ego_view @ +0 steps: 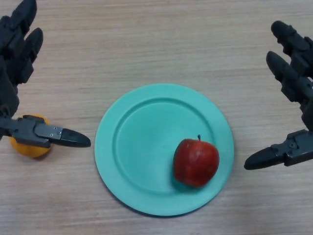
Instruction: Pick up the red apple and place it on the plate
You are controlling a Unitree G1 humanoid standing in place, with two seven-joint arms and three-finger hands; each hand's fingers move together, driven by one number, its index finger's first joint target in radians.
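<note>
A red apple (196, 162) with a short stem rests on the teal plate (142, 122), in its lower right part. My right hand (293, 83) is at the right edge of the head view, open, with its thumb pointing toward the plate and a small gap to the rim. At the left edge my left hand (19, 54) is open too, its thumb stretched over an orange fruit.
An orange (30, 147) sits on the wooden table (146, 44) left of the plate, partly under my left thumb. Bare wood lies beyond the plate and along the front edge.
</note>
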